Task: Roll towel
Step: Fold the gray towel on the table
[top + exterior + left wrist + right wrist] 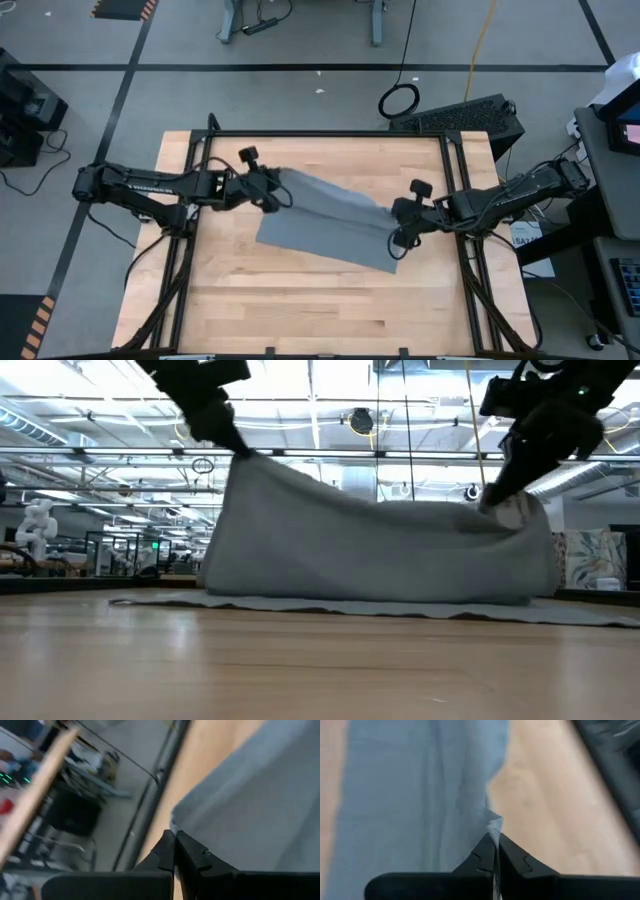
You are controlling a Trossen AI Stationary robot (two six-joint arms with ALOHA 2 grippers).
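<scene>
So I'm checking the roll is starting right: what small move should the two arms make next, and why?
Probably carry the lifted edge forward over the flat part and lower it. The left gripper and right gripper are each shut on a corner of the plain grey-blue cloth towel, holding that edge above the wooden table while the rest lies flat.

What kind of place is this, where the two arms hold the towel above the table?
Probably a robotics lab or workshop hall: a wooden table in a black frame on a taped grey floor, cables lying about, and a high ceiling with strip lights behind the towel.
</scene>
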